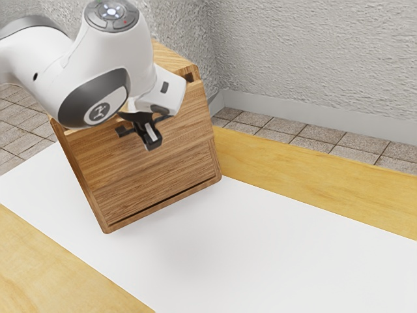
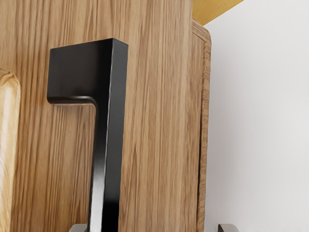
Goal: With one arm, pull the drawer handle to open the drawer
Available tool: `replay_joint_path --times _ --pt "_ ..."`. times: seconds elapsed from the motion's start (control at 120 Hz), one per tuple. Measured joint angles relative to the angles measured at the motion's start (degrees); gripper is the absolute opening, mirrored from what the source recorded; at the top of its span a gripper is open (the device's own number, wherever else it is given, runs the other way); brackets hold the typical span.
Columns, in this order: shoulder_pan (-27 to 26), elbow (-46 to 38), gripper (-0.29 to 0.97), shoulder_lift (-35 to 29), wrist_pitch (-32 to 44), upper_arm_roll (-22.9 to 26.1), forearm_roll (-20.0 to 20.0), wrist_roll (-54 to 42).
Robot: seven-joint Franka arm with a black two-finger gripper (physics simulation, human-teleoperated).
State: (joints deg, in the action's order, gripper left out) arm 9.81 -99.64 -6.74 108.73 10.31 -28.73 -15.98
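Drawer handle (image 2: 108, 145): matte black, square-section bar with a bent end, mounted on the grained oak drawer front (image 1: 153, 173). Gripper (image 1: 148, 134): at the handle, fingers spread wide, bar between them. Boxy wooden cabinet (image 1: 189, 91) stands on the smooth white tabletop (image 1: 273, 248).

A white sheet (image 1: 260, 248) lies on a yellow wooden table (image 1: 326, 176). Far behind, brown floor tiles (image 1: 339, 140) meet a bumpy grey wall (image 1: 313, 45).

Grained wooden drawer (image 2: 154, 121) — handle (image 2: 108, 145) satin black (metal-like).
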Motion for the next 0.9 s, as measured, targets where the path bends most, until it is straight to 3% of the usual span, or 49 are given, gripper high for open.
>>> replay_joint_path --times 0.9 --pt "-0.2 -6.2 0.29 -6.0 0.8 6.4 2.4 3.2"
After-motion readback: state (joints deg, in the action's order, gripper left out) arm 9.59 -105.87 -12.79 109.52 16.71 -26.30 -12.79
